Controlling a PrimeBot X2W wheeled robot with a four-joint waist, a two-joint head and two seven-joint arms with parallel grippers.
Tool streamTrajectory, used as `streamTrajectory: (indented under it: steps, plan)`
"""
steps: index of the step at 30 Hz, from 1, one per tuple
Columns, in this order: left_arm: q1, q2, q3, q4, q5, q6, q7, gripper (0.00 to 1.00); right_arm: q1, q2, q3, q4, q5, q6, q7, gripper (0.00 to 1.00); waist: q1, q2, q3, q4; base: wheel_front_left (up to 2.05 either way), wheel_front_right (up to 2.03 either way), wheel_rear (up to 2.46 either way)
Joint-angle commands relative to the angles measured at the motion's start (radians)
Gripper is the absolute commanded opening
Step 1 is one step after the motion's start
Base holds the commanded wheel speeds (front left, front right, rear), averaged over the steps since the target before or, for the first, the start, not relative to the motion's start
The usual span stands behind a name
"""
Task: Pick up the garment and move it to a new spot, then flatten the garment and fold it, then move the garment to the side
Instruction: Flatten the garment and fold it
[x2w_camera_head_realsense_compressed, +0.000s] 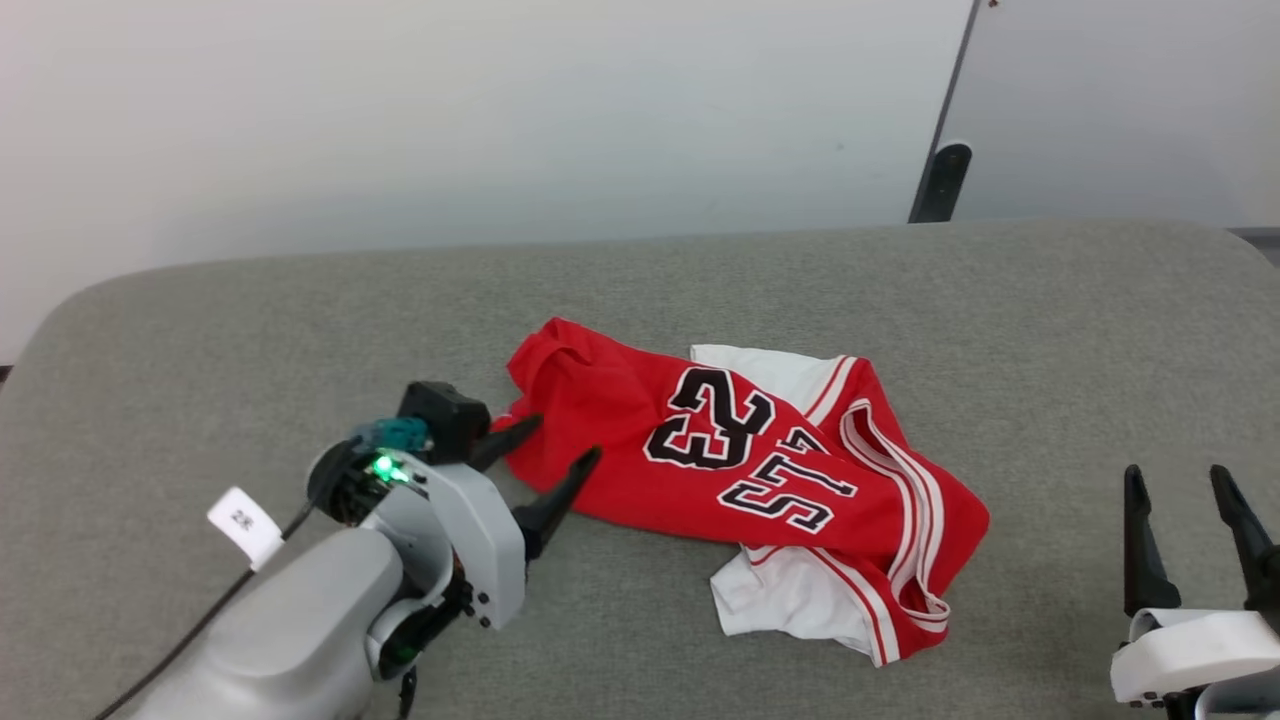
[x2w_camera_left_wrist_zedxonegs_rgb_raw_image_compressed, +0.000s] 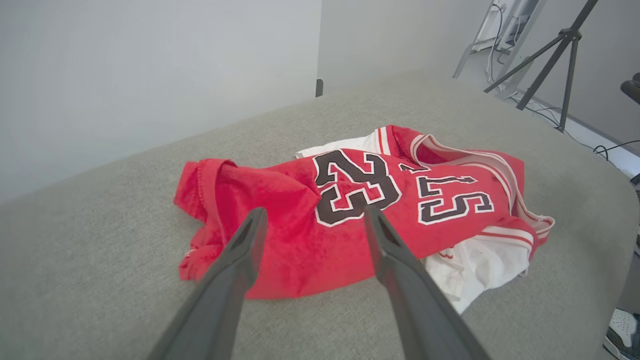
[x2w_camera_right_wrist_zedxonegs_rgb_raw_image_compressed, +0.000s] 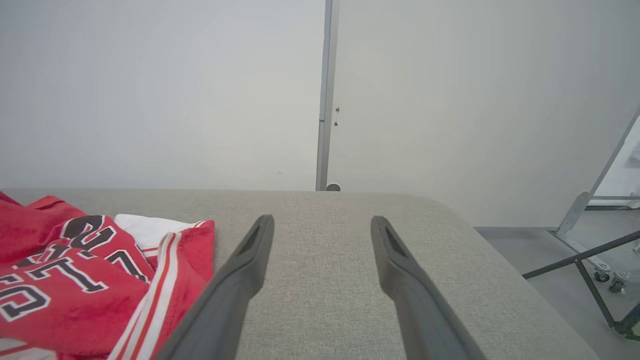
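Crumpled garment (x2w_camera_head_realsense_compressed: 740, 470) shows "23" clearly, the word beside it folded down to "LS"; left gripper (x2w_camera_head_realsense_compressed: 565, 437) gapes empty at its edge, right gripper (x2w_camera_head_realsense_compressed: 1176, 470) wide too.

Garment (x2w_camera_head_realsense_compressed: 620, 440): soft red cloth with a slightly fuzzy nap, smoother white parts, matt black lettering. Table (x2w_camera_head_realsense_compressed: 250, 330): covered in grey woven fabric, matt and finely textured. Left gripper (x2w_camera_head_realsense_compressed: 569, 436) and right gripper (x2w_camera_head_realsense_compressed: 1175, 472): dark matt plastic, on smooth pale plastic housings with a slight sheen.
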Motion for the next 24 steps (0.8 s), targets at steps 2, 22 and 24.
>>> streamTrajectory:
  steps: [2, 22, 24]
  plan:
    - [0.011, -0.001, -0.009, -0.006, 0.012, 0.006, -0.001, 1.00, 0.006, -0.002, -0.009, -0.008, -0.004, 0.004, 0.004, 1.00, 0.0000, 0.0000, 0.008, -0.018, 0.00, 0.00, 0.00]
    - [0.043, 0.010, -0.075, -0.104, 0.026, 0.045, 0.088, 1.00, 0.008, 0.020, -0.037, -0.015, -0.007, 0.004, 0.002, 1.00, 0.0000, 0.0000, 0.051, -0.198, 0.00, 0.00, 0.00]
    - [0.049, 0.015, -0.082, -0.111, 0.031, 0.052, 0.094, 1.00, 0.002, 0.019, -0.034, -0.010, -0.003, 0.004, 0.003, 1.00, 0.0000, 0.0000, 0.053, -0.210, 0.00, 0.00, 0.00]
